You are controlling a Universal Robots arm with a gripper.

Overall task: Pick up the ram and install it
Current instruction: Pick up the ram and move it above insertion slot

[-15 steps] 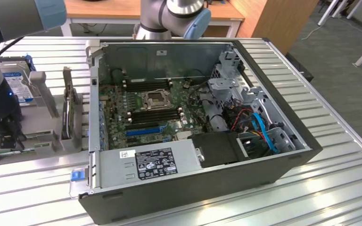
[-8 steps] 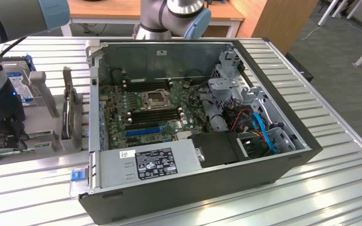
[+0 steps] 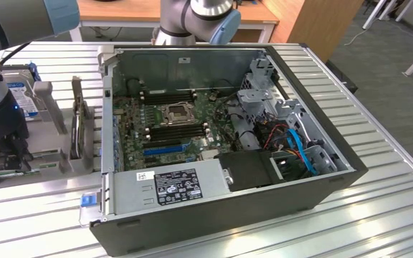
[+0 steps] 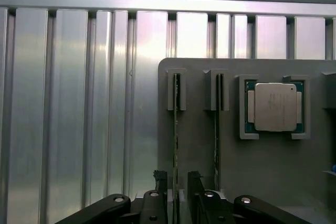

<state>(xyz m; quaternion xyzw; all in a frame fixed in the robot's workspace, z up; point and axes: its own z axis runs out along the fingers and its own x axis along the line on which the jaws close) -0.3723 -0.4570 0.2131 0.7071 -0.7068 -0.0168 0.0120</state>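
Observation:
Two rams stand on edge in the slots of a grey holder tray [image 4: 199,150]. The nearer ram [image 4: 176,129] is a thin green stick that runs down between my fingertips. A second ram [image 4: 216,129] stands parallel beside it. My gripper [image 4: 177,182] is open, with one black finger [image 4: 160,179] on each side of the nearer ram and a small gap to each. In the exterior view the gripper [image 3: 9,156] hangs low over the tray [image 3: 49,158] at that view's left, beside the open computer case [image 3: 228,134]. The black memory slots [image 3: 178,130] lie on the motherboard.
A silver processor chip [image 4: 275,106] sits in a pocket of the same tray. A dark expansion card [image 3: 77,126] stands on edge and a hard drive [image 3: 23,99] rests behind it. The ribbed metal table [image 4: 68,103] extends around the tray.

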